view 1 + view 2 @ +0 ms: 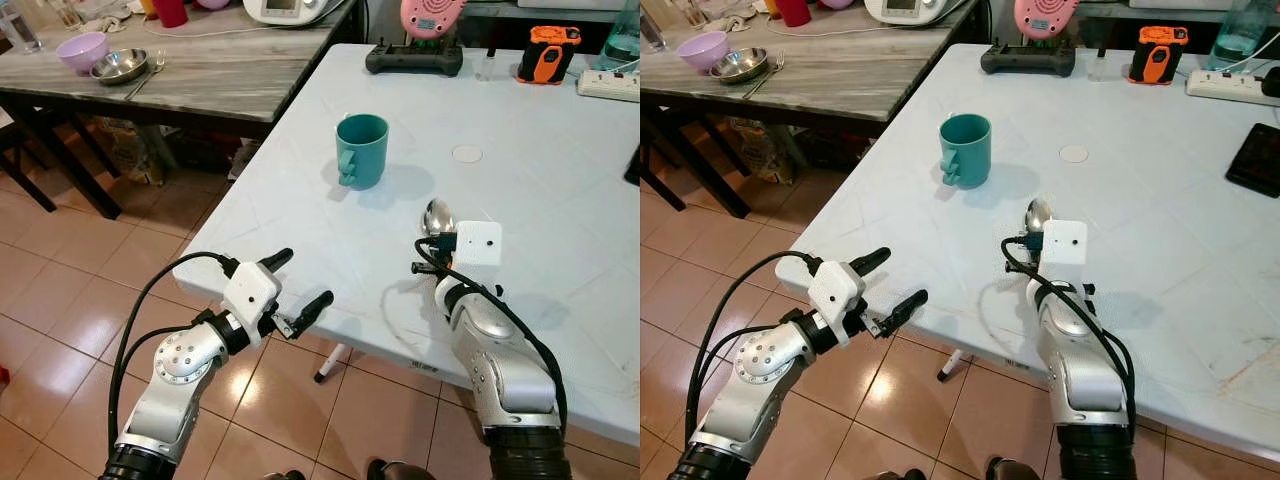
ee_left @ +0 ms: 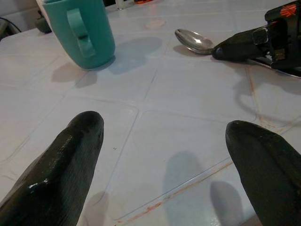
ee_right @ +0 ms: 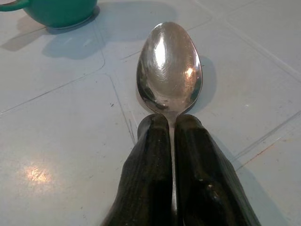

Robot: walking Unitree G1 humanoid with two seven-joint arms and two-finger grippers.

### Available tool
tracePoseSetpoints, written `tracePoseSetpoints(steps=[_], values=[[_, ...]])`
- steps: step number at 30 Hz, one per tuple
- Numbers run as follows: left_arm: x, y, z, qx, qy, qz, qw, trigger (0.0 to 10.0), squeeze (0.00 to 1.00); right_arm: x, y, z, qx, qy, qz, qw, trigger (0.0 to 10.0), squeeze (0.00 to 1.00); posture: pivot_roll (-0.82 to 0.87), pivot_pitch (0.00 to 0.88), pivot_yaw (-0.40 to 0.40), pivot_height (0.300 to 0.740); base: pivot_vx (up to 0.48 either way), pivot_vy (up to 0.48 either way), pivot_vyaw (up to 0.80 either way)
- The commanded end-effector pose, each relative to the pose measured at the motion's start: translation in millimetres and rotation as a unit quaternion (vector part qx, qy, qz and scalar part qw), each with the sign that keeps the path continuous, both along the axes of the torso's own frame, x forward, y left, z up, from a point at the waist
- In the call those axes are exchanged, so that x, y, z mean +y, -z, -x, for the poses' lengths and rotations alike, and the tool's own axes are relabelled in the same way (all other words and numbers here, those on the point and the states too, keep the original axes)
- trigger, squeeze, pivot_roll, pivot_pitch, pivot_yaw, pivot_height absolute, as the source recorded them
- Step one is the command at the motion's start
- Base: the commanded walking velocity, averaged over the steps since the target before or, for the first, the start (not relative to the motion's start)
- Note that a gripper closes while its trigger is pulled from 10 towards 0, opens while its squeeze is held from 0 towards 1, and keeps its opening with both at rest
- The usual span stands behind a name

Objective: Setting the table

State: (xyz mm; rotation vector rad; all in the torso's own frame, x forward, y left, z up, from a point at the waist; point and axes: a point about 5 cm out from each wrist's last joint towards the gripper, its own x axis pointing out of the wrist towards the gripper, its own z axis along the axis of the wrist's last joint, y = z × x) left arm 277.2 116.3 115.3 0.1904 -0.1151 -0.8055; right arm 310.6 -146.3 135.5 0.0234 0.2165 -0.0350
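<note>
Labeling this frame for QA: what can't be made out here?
- Spoon handle: right wrist view, hidden between the right pincer fingers.
- Teal mug contents: eye views, inside hidden by its own wall.
- Steel bowl contents on the wooden table: left eye view, too small.
- Black device: right eye view, cut by the edge.

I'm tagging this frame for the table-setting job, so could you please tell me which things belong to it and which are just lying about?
Job:
shiny metal spoon, clamped in the right gripper
teal ceramic mug
open left gripper

Lying about:
black game controller
orange-and-black tool
white power strip
purple plastic bowl
</note>
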Motion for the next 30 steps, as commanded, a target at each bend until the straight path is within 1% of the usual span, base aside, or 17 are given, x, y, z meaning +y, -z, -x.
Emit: tracePoseSetpoints(steps=[1,10,12,14,15,17,18,20,23,24,25,26,27,28,29,30], values=[[0.9,0,2.7,0.003,0.008,-0.003,1.0,10.0,0.0,-2.2,31,8.9,0.078,0.006,-0.006,0.997,0.0,0.0,-0.25,0.164,0.111,0.74,0.0,0.0,0.0],[-1.7,2,3.5,0.008,0.019,-0.001,1.0,10.0,0.0,-6.9,38,10.7,0.093,0.006,-0.003,0.996,0.0,0.0,-0.26,0.161,0.109,0.74,0.0,0.0,0.0],[-2.1,2,3.5,0.009,0.02,-0.001,1.0,10.0,0.0,-7.6,39,11.1,0.096,0.007,-0.005,0.995,0.0,0.0,-0.26,0.161,0.109,0.74,0.0,0.0,0.0],[-2.4,2,3.5,0.009,0.021,-0.001,1.0,10.0,0.0,-7.2,37,10.6,0.088,0.009,-0.022,0.996,0.0,0.0,-0.26,0.159,0.108,0.74,0.0,0.0,0.0],[-1.7,3,2.1,0.009,0.014,-0.003,1.0,10.0,0.0,-6.3,31,9.3,0.066,0.009,-0.033,0.997,0.0,0.0,-0.26,0.158,0.107,0.74,0.0,0.0,0.0],[-1.0,3,0.6,0.009,0.005,-0.005,1.0,10.0,0.0,-5.7,24,8.4,0.044,0.008,-0.04,0.998,0.0,0.0,-0.26,0.158,0.106,0.74,0.0,0.0,0.0],[0.9,2,-2.2,0.009,-0.012,-0.006,1.0,10.0,0.0,-5.7,18,7.8,0.023,0.008,-0.041,0.999,0.0,0.0,-0.26,0.158,0.106,0.74,0.0,0.0,0.0],[7.7,1,-10.6,0.0,-0.061,-0.003,0.998,10.0,0.0,-8.5,4,8.6,-0.028,0.017,-0.042,0.999,0.0,0.0,-0.26,0.154,0.101,0.74,0.0,0.0,0.0],[16.3,-2,-19.4,0.002,-0.11,0.013,0.994,10.0,0.0,-13.7,-7,13.0,-0.073,0.025,-0.031,0.997,0.0,0.0,-0.26,0.15,0.098,0.74,0.0,0.0,0.0],[19.7,-2,-22.2,0.003,-0.127,0.021,0.992,10.0,0.0,-15.2,-10,15.5,-0.09,0.024,-0.028,0.995,0.0,0.0,-0.26,0.15,0.098,0.74,0.0,0.0,0.0],[21.2,-3,-23.4,0.004,-0.136,0.028,0.99,10.0,0.0,-15.7,-11,16.6,-0.095,0.024,-0.028,0.995,0.0,0.0,-0.26,0.149,0.098,0.74,0.0,0.0,0.0],[25.8,-4,-27.4,0.019,-0.163,0.058,0.985,10.0,0.0,-16.3,-15,20.4,-0.116,0.018,-0.019,0.993,0.1,0.0,-0.26,0.147,0.097,0.74,0.0,0.0,0.0],[27.9,-4,-29.0,0.027,-0.176,0.073,0.981,10.0,0.0,-16.0,-18,22.5,-0.129,0.014,-0.018,0.991,0.1,0.0,-0.26,0.147,0.097,0.74,0.0,0.0,0.0],[29.4,-4,-31.1,0.036,-0.189,0.092,0.977,10.0,0.0,-16.1,-19,23.6,-0.134,0.014,-0.014,0.991,8.5,0.0,-0.26,0.147,0.097,0.74,0.0,0.0,0.0],[30.2,-4,-32.4,0.042,-0.199,0.105,0.974,10.0,0.0,-16.2,-19,24.4,-0.136,0.015,-0.01,0.99,8.5,0.0,-0.27,0.146,0.097,0.74,0.0,0.0,0.0],[31.2,-5,-34.6,0.049,-0.214,0.127,0.967,10.0,0.0,-16.7,-20,25.8,-0.139,0.019,-0.009,0.99,10.0,0.0,-0.27,0.143,0.096,0.74,0.0,0.0,0.0]])
